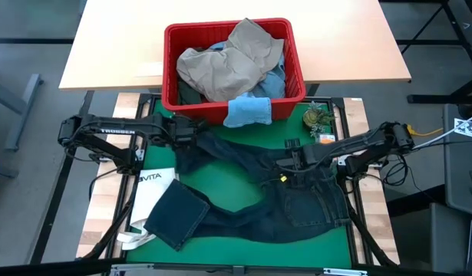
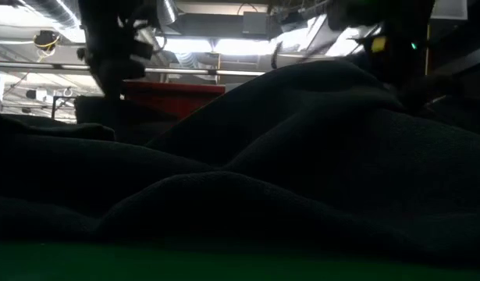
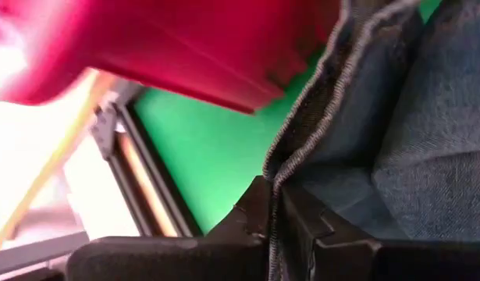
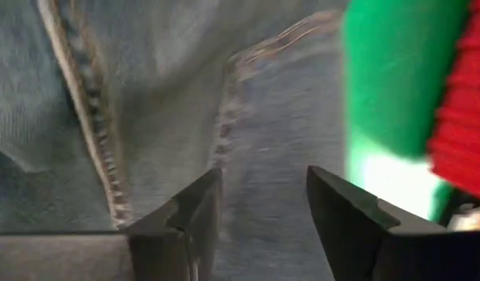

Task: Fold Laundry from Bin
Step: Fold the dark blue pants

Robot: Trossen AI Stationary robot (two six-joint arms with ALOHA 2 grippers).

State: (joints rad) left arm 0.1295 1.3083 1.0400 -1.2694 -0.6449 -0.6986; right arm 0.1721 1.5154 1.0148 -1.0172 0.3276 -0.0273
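Across the green mat (image 1: 243, 203) covering the table's near half, a pair of dark navy denim jeans (image 1: 297, 195) is lying spread out, one leg folded back on itself at the front left. Under that folded leg a white tote bag with black lettering (image 1: 153, 192) is peeking out. Just behind the jeans, the red rectangular plastic bin with slotted sides (image 1: 234, 103) is sitting at the edge of the pale wooden tabletop (image 1: 113, 46), crowded with a crumpled khaki garment (image 1: 232, 61) and a bit of light blue denim (image 1: 275, 77). A small light blue cloth (image 1: 247, 111) is hanging over the bin's front rim onto the mat. To the bin's right a small greenish object (image 1: 316, 119) is resting on the mat; what it is cannot be told.

At the jeans' upper left corner, close under the bin, the left gripper (image 1: 191, 132) is pinching a seamed edge of the denim, its fingers (image 3: 302, 226) pressed together on the cloth. Over the waistband area the right gripper (image 1: 291, 162) is hovering with its fingers (image 4: 341, 211) spread apart, stitched denim showing between them and nothing held.

From table height, dark folds of cloth are blocking nearly everything, with only a strip of the red bin (image 2: 173, 92) and bright ceiling lights beyond. Grey floor is surrounding the table.
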